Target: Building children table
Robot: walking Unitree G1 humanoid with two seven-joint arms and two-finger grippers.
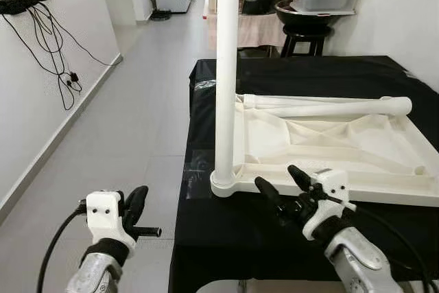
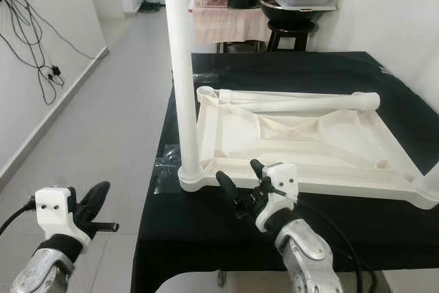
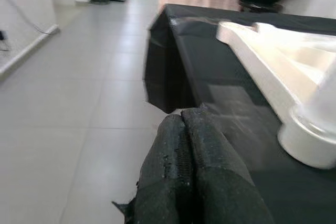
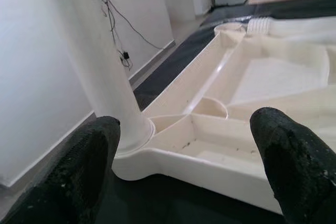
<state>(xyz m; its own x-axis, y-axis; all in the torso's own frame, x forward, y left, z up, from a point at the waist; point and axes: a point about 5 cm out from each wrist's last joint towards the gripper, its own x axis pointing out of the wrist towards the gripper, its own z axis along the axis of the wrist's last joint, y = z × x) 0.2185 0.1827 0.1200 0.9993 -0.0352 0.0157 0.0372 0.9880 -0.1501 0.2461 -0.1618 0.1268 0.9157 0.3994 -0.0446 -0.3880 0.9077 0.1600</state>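
White moulded plastic fills the middle of my left eye view: the upturned tabletop (image 1: pixel 343 152), ribbed underneath, lies on the black-draped desk (image 1: pixel 274 73). One smooth round leg (image 1: pixel 226 80) stands upright in its near-left corner socket, and a second leg (image 1: pixel 329 106) lies across the far edge. My right tool (image 1: pixel 280 186), lower centre, has its black fingers spread just before the tabletop's near rim. My left tool (image 1: pixel 134 207) hangs lower left over the grey tiled floor (image 1: pixel 130 142).

In my left wrist view, the rough rubbery fingers (image 3: pixel 189 177) are pressed together, with the desk's cloth corner ahead.

In my right wrist view, the textured pads (image 4: pixel 84 166) stand wide apart, with the leg's base and the corner socket between them, untouched.
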